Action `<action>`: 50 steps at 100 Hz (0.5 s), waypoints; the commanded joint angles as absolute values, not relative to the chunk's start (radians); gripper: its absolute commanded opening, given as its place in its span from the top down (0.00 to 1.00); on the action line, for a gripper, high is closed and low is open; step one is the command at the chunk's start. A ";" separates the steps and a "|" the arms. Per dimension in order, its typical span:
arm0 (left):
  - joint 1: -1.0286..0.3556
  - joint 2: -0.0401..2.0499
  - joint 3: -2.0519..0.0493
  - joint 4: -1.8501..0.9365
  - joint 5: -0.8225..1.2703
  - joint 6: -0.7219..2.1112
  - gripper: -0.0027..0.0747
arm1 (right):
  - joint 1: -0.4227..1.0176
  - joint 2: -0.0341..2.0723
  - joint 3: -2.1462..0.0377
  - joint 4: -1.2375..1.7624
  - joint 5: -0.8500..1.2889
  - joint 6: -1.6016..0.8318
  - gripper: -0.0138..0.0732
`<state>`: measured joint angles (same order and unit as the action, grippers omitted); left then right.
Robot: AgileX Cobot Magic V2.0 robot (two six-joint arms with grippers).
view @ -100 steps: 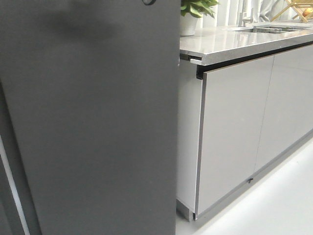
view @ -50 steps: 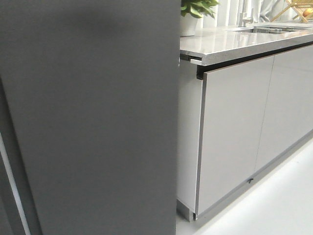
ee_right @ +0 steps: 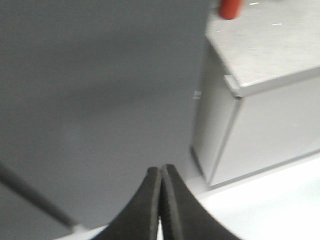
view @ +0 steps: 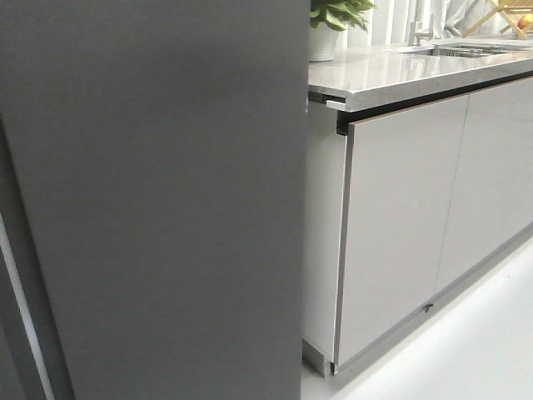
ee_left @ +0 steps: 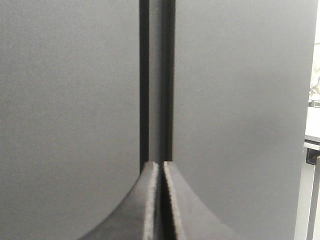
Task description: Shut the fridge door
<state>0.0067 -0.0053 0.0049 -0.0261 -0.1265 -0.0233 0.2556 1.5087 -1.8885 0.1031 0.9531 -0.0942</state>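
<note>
The fridge door (view: pixel 166 200) fills the left half of the front view as a matte dark grey flat face; a thin pale strip runs down its lower left edge. No white lining or shelf bins show. In the left wrist view my left gripper (ee_left: pixel 161 164) is shut and empty, its tips close against a narrow dark vertical seam (ee_left: pixel 156 80) between two dark grey panels (ee_left: pixel 240 100). In the right wrist view my right gripper (ee_right: pixel 161 167) is shut and empty, pointing at the door's grey face (ee_right: pixel 100 75) from a short way off. Neither gripper shows in the front view.
Light grey cabinet fronts (view: pixel 400 225) stand right of the door under a speckled grey countertop (view: pixel 400 71) with a potted plant (view: pixel 333 21) and a sink tap (view: pixel 420 29). A red object (ee_right: pixel 230 7) sits on the counter. White floor (view: pixel 466 350) lies at lower right.
A dark gripper tip at the top edge of the front view and its shadow on the door have gone. The view has shifted very slightly.
</note>
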 commanded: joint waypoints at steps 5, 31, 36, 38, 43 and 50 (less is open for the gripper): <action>0.007 -0.016 0.040 -0.030 -0.200 -0.025 0.99 | 0.199 1.282 -1.672 0.086 0.775 -0.093 0.89; 0.007 -0.016 0.040 -0.030 -0.200 -0.025 0.99 | 0.148 0.923 -1.224 0.059 0.662 -0.093 0.89; 0.007 -0.016 0.040 -0.030 -0.200 -0.025 0.99 | 0.148 0.855 -1.149 0.061 0.660 -0.093 0.89; 0.007 -0.016 0.040 -0.030 -0.200 -0.025 0.99 | 0.148 0.825 -1.118 0.061 0.660 -0.093 0.89; 0.007 -0.016 0.040 -0.030 -0.200 -0.025 0.99 | 0.148 0.754 -1.045 0.061 0.660 -0.082 0.89; 0.007 -0.016 0.040 -0.030 -0.200 -0.025 0.99 | 0.148 0.645 -0.943 0.070 0.660 -0.013 0.89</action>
<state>0.0067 -0.0053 0.0049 -0.0261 -0.1265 -0.0233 0.1533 0.7650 -1.0261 0.0648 0.7405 -0.0721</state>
